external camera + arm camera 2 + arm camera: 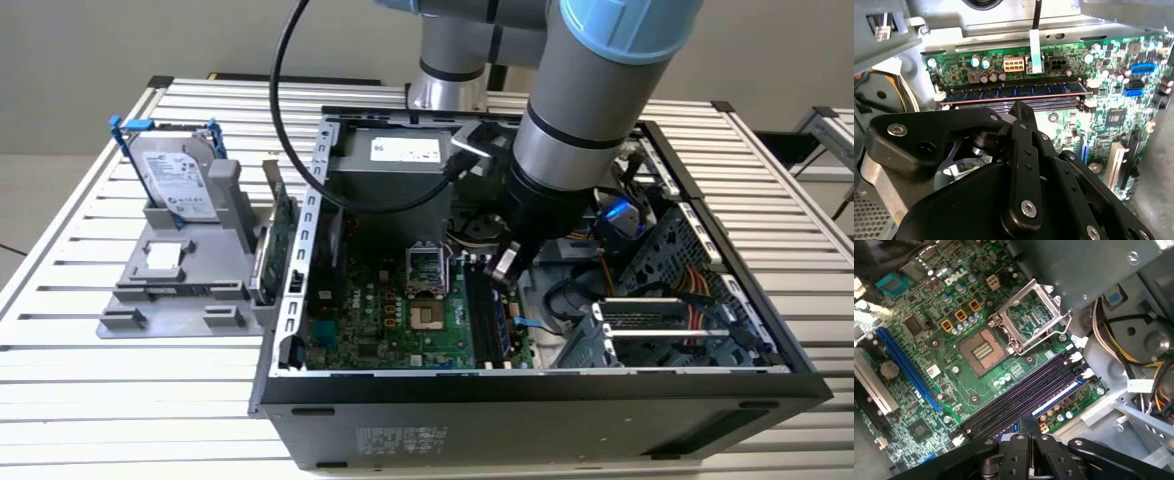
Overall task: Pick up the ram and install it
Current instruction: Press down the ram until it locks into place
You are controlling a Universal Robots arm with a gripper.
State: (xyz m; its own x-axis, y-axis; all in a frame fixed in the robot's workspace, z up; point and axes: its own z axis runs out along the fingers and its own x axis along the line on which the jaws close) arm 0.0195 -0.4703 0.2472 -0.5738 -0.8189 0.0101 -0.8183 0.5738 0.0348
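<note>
Gripper (505, 268) is hanging inside the PC case (534, 385). Its fingers are pinched together w/ nothing between them, and the tip is just above the ram (1014, 91) (1061, 396) in both wrist views. Ram is lying in the outermost slot of the green mobo (954, 340) (nearest the board edge). The white label on the hard drive (180, 170) is showing print too small to read.

You see a gripper (1021, 112) of matt black plastic or coated metal, with small bright metal screws in its links. The ram (1014, 93) is a blue-green circuit board with dull dark chips, and the motherboard (954, 340) is glossy green with shiny metal capacitor tops. The computer case (534, 400) looks like painted black metal outside and bare grey steel inside. The table (80, 400) is ribbed aluminium, lightly satin. The hard drive (174, 170) has a silvery metal face in a blue plastic frame.
</note>
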